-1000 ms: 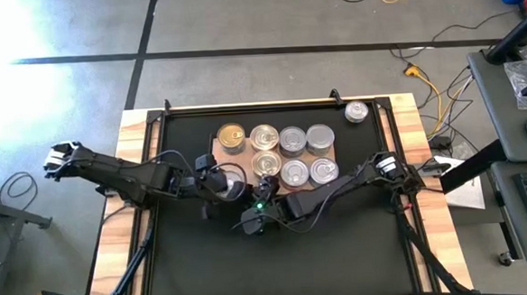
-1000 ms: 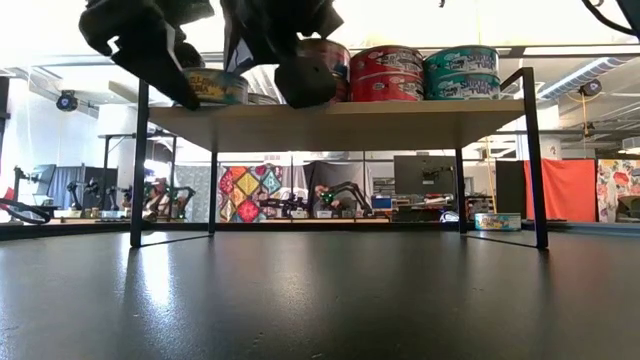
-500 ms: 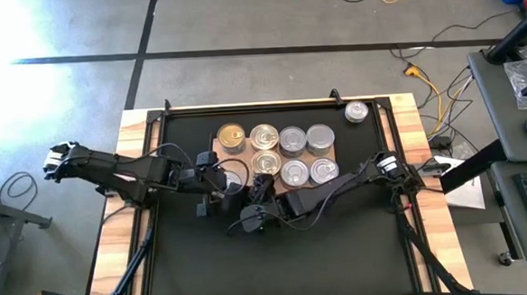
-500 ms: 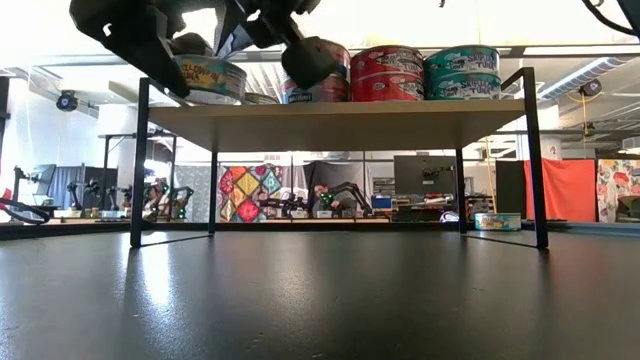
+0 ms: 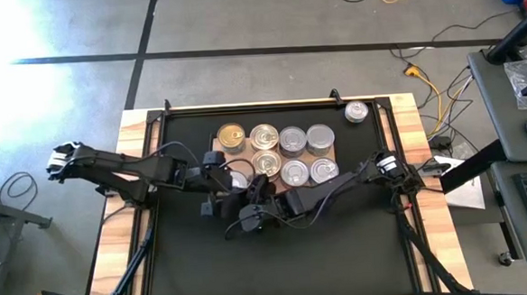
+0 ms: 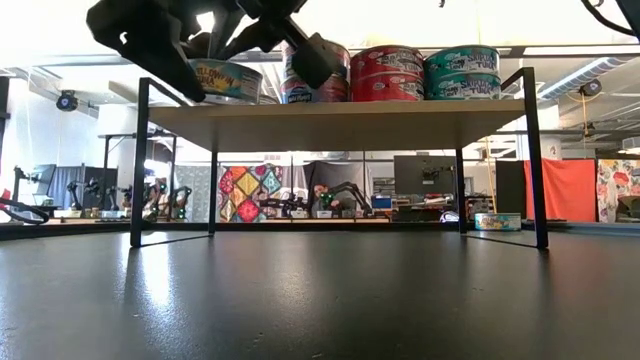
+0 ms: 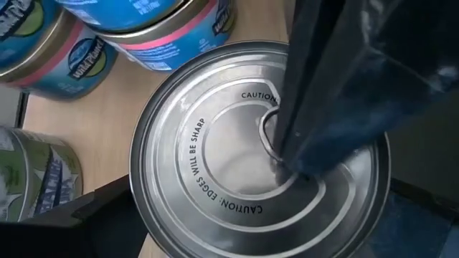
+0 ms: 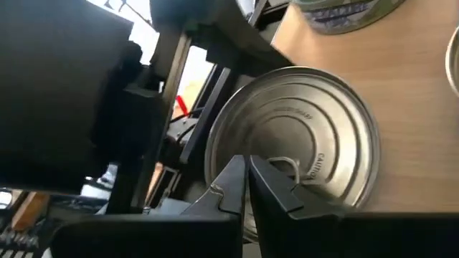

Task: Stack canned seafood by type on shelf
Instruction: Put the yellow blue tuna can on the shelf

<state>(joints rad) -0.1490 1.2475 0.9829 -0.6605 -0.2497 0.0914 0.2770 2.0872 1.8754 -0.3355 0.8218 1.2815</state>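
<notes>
Tin [image 7: 258, 150] sits at shelf's [image 7: 107, 136] front-left edge. Your left gripper [image 5: 218, 181] straddles it, jaws wide; right gripper [image 8: 247, 179], pinched together, presses its lid. Ease off w/o nudging.

You can't see the front-left tin [image 5: 235, 179] whole from above; both arms cover it, and the left gripper's [image 5: 222, 188] fingertips are hidden too.
</notes>
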